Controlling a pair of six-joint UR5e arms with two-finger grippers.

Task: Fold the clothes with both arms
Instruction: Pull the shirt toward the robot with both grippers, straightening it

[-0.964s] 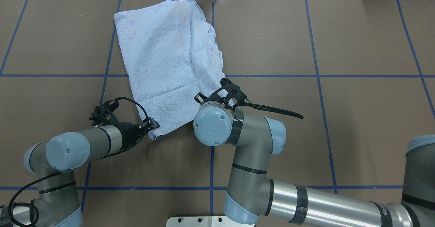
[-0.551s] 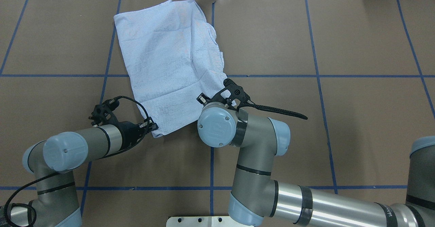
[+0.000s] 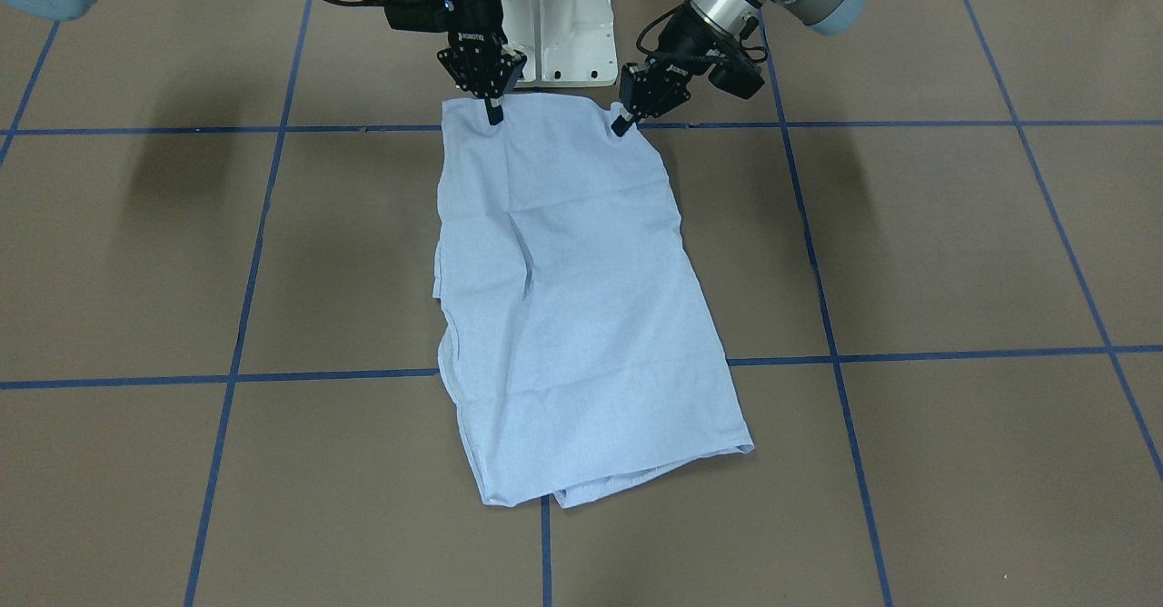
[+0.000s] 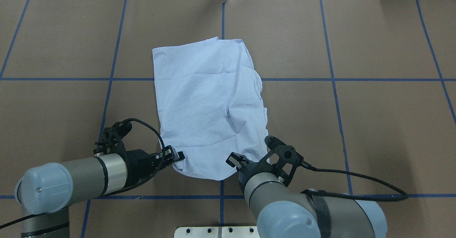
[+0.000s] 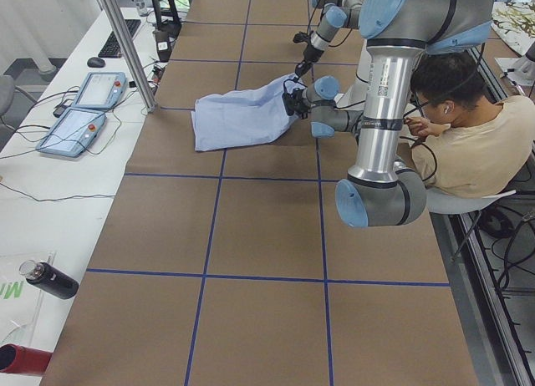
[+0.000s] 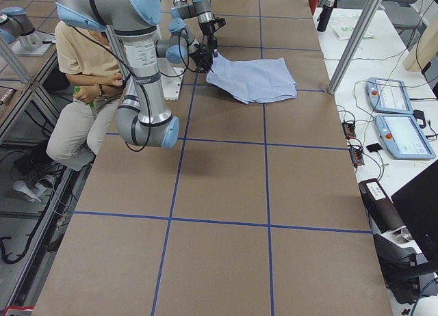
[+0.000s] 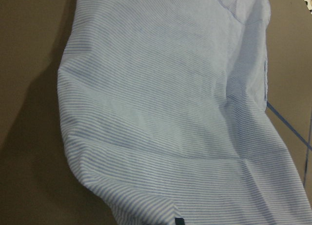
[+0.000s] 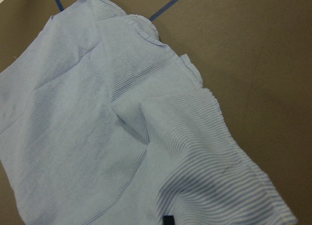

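Note:
The light blue-and-white striped shirt (image 4: 206, 102) lies folded lengthwise on the brown table, its long side running away from me; it also shows in the front view (image 3: 572, 316). My left gripper (image 4: 177, 156) is shut on the shirt's near left corner, seen at the right of the front view (image 3: 625, 122). My right gripper (image 3: 493, 114) is shut on the near right corner. The near edge is held a little above the table. Both wrist views show mostly striped cloth (image 7: 170, 113) (image 8: 97, 137). Collar and buttons are hidden.
The white pedestal base (image 3: 554, 25) stands just behind the grippers. Blue tape lines (image 4: 331, 79) divide the table. A seated person (image 5: 468, 144) is at the robot's side. Teach pendants (image 5: 84, 110) and bottles (image 5: 50, 279) lie on the white bench beyond the far edge.
Both grippers have drawn back toward the robot's base with the shirt's near corners. The shirt has slid from the table's far edge toward the middle and to the right.

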